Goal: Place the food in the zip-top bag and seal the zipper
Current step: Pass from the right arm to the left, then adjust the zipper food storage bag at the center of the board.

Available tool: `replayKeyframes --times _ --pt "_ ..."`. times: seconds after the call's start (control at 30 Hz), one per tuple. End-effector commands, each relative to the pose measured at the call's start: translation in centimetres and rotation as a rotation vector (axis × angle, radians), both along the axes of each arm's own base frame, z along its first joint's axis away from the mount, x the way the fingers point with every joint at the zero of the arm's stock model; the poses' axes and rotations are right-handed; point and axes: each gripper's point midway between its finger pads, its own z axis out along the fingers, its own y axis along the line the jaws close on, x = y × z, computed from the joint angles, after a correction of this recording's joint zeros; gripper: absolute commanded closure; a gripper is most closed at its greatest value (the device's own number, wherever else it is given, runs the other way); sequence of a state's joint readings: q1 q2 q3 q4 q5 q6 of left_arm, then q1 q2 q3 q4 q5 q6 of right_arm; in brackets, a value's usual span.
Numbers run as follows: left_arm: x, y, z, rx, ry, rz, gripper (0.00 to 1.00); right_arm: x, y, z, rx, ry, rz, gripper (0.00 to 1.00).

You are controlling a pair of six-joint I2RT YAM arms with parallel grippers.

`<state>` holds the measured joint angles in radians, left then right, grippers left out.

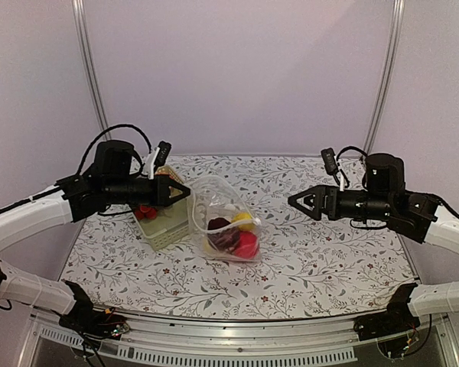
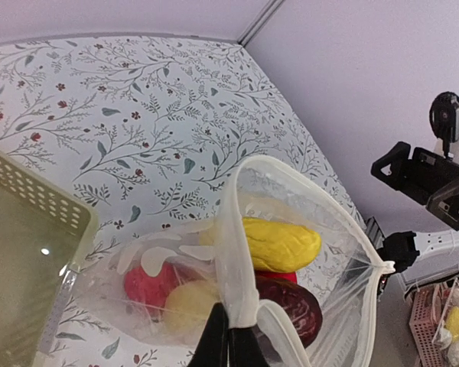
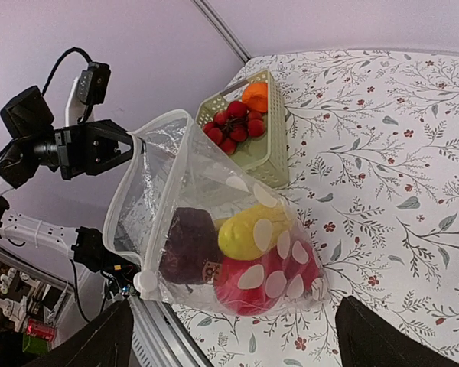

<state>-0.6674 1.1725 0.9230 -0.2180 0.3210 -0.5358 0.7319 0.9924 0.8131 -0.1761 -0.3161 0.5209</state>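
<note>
The clear zip-top bag (image 1: 226, 218) lies mid-table with its mouth open up and toward the near edge. Inside are a yellow fruit (image 2: 279, 243), a dark maroon one (image 2: 294, 306), a red one (image 2: 148, 284) and a paler yellow one (image 2: 190, 303). My left gripper (image 2: 228, 330) is shut on the whitish zipper strip (image 2: 231, 229) and holds that edge up; it also shows in the top view (image 1: 182, 192). My right gripper (image 1: 297, 202) is open and empty, hovering right of the bag. In the right wrist view the bag (image 3: 214, 229) lies between its spread fingers (image 3: 107, 340).
A pale green perforated basket (image 1: 168, 226) stands left of the bag, touching it, and holds small red fruits (image 3: 233, 122) and an orange one (image 3: 255, 96). The table's front rail (image 1: 237, 332) runs along the near edge.
</note>
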Motion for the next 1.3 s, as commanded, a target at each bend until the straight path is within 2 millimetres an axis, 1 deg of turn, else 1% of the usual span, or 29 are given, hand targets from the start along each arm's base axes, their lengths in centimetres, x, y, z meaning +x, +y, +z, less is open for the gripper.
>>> replayKeyframes --times 0.0,0.13,0.27,0.37,0.4,0.5,0.6,0.63,0.67,0.8,0.83,0.93,1.07,1.23,1.27 --pt "1.8 1.6 -1.0 -0.033 0.062 0.090 1.00 -1.7 0.5 1.4 0.044 -0.091 0.017 0.08" --pt "2.5 2.3 -1.2 -0.040 0.074 0.121 1.00 -3.2 1.4 0.2 -0.039 -0.135 0.024 0.12" --pt "2.7 2.6 -1.2 -0.044 0.077 0.129 1.00 -4.1 3.5 -1.2 -0.134 -0.180 0.053 0.19" --pt "2.8 2.9 -1.3 -0.042 0.081 0.136 1.00 -3.5 4.5 -1.9 -0.172 -0.201 0.038 0.25" --pt "2.9 2.9 -1.4 -0.042 0.085 0.139 1.00 -3.2 5.0 -2.5 -0.187 -0.204 0.037 0.26" --pt "2.9 3.1 -1.5 -0.043 0.088 0.142 1.00 -2.8 6.1 -2.8 -0.198 -0.229 0.041 0.33" --pt "3.0 3.1 -1.4 -0.045 0.089 0.143 1.00 -2.5 7.2 -3.1 -0.197 -0.251 0.045 0.37" --pt "3.0 3.2 -1.5 -0.045 0.091 0.144 1.00 -2.4 7.4 -3.5 -0.210 -0.254 0.048 0.39" --pt "3.0 3.2 -1.6 -0.044 0.092 0.146 1.00 -2.2 7.8 -3.0 -0.190 -0.268 0.046 0.41" --pt "3.1 3.2 -1.5 -0.045 0.093 0.148 1.00 -2.0 8.9 -3.1 -0.182 -0.283 0.054 0.46" --pt "3.0 3.2 -1.5 -0.046 0.093 0.147 1.00 -2.0 9.2 -2.9 -0.178 -0.289 0.055 0.49" --pt "3.1 3.3 -1.6 -0.045 0.094 0.149 1.00 -1.6 9.6 -3.1 -0.178 -0.297 0.047 0.55" --pt "3.1 3.3 -1.4 -0.046 0.089 0.149 1.00 -1.3 10.2 -3.2 -0.170 -0.304 0.043 0.70" --pt "3.1 3.5 -1.6 -0.041 0.090 0.153 1.00 -0.9 10.2 -2.8 -0.159 -0.327 0.021 0.98" --pt "3.1 3.6 -1.6 -0.041 0.089 0.153 1.00 -0.9 10.2 -2.5 -0.153 -0.333 0.018 1.00"
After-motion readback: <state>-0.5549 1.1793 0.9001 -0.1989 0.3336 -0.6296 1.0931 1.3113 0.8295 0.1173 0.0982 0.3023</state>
